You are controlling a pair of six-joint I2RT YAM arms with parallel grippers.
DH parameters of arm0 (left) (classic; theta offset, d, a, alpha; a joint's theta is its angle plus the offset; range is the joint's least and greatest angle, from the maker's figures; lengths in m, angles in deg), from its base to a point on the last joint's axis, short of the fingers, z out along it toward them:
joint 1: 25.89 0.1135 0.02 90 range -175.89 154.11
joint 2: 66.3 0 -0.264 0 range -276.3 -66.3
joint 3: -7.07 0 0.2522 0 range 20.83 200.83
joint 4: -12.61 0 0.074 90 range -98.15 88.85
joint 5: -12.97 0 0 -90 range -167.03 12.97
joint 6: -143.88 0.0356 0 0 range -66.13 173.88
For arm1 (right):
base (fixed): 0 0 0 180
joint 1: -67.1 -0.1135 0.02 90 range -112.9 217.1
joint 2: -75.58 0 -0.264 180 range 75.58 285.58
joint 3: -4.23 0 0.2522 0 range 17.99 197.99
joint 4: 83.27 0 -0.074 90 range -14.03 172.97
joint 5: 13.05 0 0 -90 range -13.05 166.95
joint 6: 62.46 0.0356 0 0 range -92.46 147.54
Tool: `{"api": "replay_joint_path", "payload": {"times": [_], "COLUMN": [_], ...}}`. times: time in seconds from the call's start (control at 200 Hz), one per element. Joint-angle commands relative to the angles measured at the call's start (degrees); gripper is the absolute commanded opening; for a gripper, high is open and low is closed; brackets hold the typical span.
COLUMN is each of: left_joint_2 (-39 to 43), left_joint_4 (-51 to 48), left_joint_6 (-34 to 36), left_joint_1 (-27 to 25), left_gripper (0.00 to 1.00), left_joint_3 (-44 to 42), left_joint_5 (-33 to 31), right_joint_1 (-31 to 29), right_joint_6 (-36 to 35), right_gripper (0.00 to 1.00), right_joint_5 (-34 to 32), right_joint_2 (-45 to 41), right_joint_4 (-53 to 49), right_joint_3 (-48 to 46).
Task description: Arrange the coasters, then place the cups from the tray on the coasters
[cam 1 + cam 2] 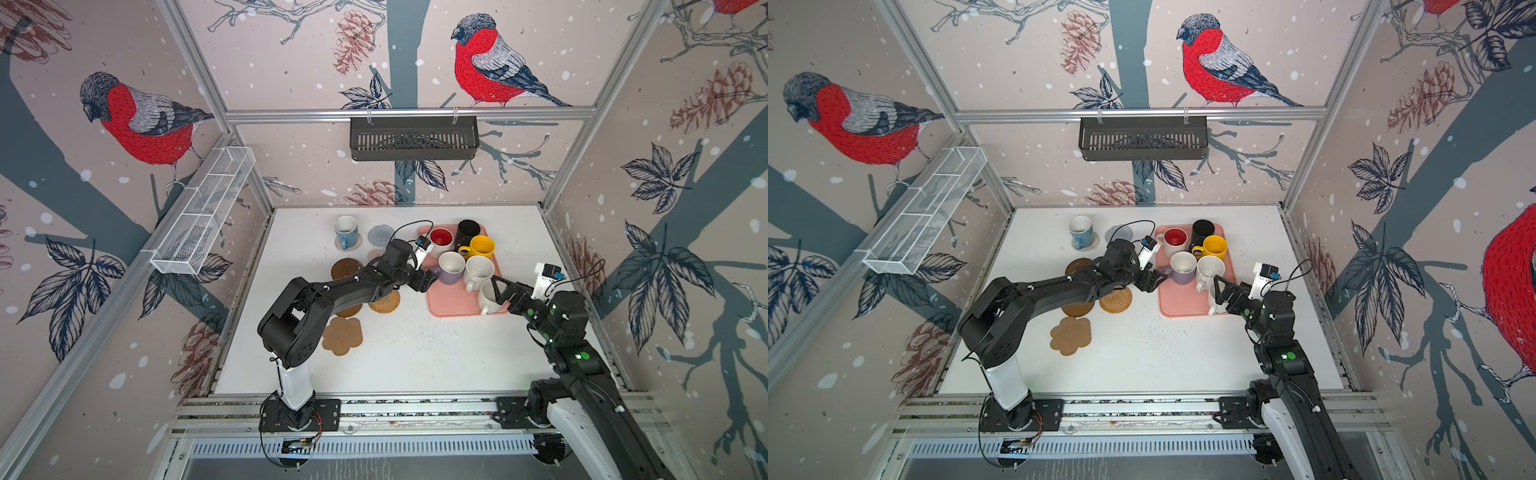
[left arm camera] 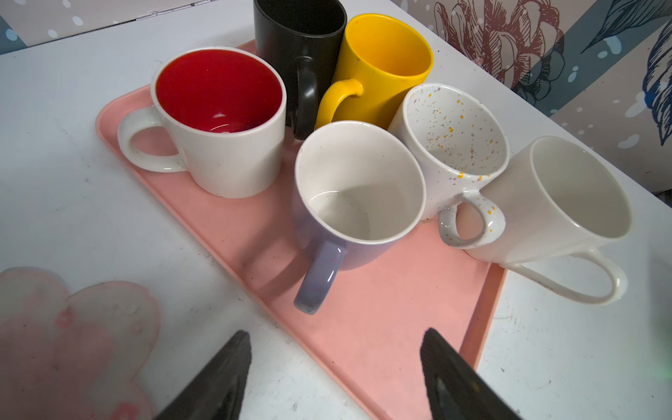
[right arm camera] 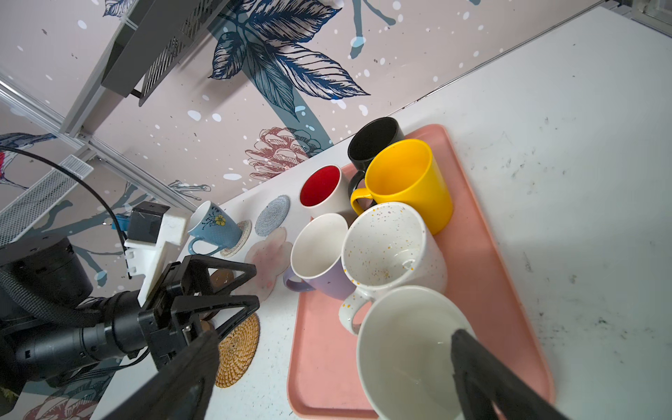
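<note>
Left of the tray [image 1: 449,309], partly buried under the left arm [image 1: 340,291]: pink flower coaster [image 1: 376,254], far brown disc [image 1: 345,268], near brown disc [image 1: 350,311], wicker round [image 1: 384,302]. At the tray's near corner, partly masked by the right pincer [image 1: 498,291]: plain white mug [image 1: 484,298]. Farther left of the tray, nearly covered by the light blue mug [image 1: 345,232]: beige woven round [image 1: 358,243].

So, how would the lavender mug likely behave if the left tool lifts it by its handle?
Apparently glazed ceramic, so the lavender mug should stay rigid, though its glossy handle may slip in the left tool. Held by the handle alone, the body sits off-centre and would probably tilt. It stands close beside the speckled mug, so a sideways pull could knock that.
</note>
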State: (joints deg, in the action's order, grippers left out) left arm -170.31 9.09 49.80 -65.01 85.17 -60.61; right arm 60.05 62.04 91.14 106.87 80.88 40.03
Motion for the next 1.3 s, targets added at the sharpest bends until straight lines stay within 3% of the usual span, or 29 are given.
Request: {"api": "replay_joint_path", "payload": {"times": [0.0,0.205,0.315,0.6,0.775,0.961,1.296], "left_joint_2": [1.9,4.3,4.7,10.5,17.4,25.5,37.5], "left_joint_4": [0.7,-3.8,-3.5,-4.9,-3.8,-3.2,-4.7], "left_joint_6": [-0.6,-1.0,-5.4,-15.5,-19.2,-22.0,-25.1], "left_joint_1": [-0.2,-9.4,-12.0,-12.2,-12.2,-12.2,-11.9], "left_gripper": [0.75,0.73,0.71,0.81,0.9,0.92,0.93], "left_joint_3": [0.6,2.1,1.6,-2.8,-10.1,-17.9,-29.5], "left_joint_5": [-0.2,-7.1,-9.6,-19.4,-22.3,-24.1,-31.4], "right_joint_1": [0.0,0.5,0.8,-1.6,-13.4,-23.1,-24.7], "right_joint_6": [1.3,3.9,5.6,12.8,18.3,23.5,25.7], "right_gripper": [0.97,0.96,0.89,0.75,0.72,0.69,0.71], "right_joint_5": [-5.7,-8.2,-7.3,-8.6,-19.2,-25.4,-27.0], "right_joint_2": [0.9,2.6,4.4,3.4,0.3,5.0,15.8], "right_joint_4": [-3.1,-4.4,-5.1,-11.2,-14.9,-15.6,-15.0], "right_joint_3": [1.3,1.5,2.1,0.3,0.1,0.1,3.6]}}
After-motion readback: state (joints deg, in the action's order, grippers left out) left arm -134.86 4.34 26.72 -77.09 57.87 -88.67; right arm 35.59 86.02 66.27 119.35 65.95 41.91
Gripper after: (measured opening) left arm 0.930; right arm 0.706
